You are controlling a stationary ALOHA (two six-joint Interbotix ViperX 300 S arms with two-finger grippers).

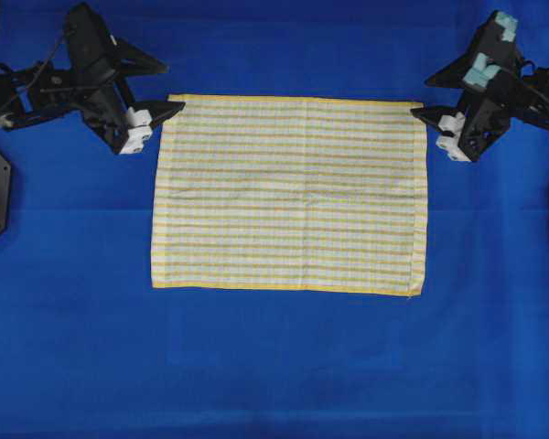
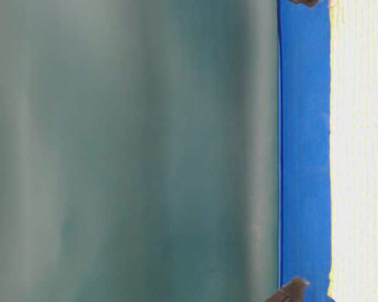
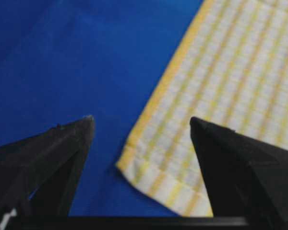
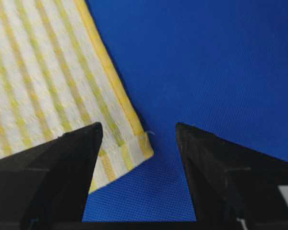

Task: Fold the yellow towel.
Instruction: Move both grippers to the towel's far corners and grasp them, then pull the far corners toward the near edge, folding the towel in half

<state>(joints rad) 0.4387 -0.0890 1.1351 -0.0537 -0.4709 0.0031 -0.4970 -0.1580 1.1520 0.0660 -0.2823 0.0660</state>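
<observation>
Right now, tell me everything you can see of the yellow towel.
The yellow towel is a thin woven rectangle, white with fine yellow stripes and yellow hemmed edges. It lies spread flat and unfolded on the blue table cover, faintly creased mid-cloth. The left gripper and right gripper, both open, frame its two far corners; contact cannot be told.

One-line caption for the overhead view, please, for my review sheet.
Yellow towel lies flat and unfolded on the blue table; open left gripper and right gripper flank its top corners.
</observation>
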